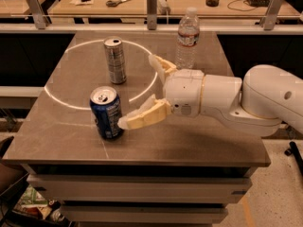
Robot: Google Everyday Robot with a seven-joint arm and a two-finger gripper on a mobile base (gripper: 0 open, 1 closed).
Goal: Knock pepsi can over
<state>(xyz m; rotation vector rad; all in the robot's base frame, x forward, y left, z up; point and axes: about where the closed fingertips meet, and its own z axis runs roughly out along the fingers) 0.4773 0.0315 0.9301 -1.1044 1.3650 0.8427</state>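
Note:
The pepsi can, short, dark blue with a silver top and pull tab, stands upright near the front left of the grey table. My gripper reaches in from the right on a white arm. It is open, with its fingers spread wide. The near cream finger has its tip right at the can's right side, touching or nearly touching it. The far finger points toward the back of the table.
A taller, slim silver-grey can stands upright behind the pepsi can, inside a white circle marked on the table. A clear water bottle stands at the back right. A railing and desks lie beyond the table's back edge.

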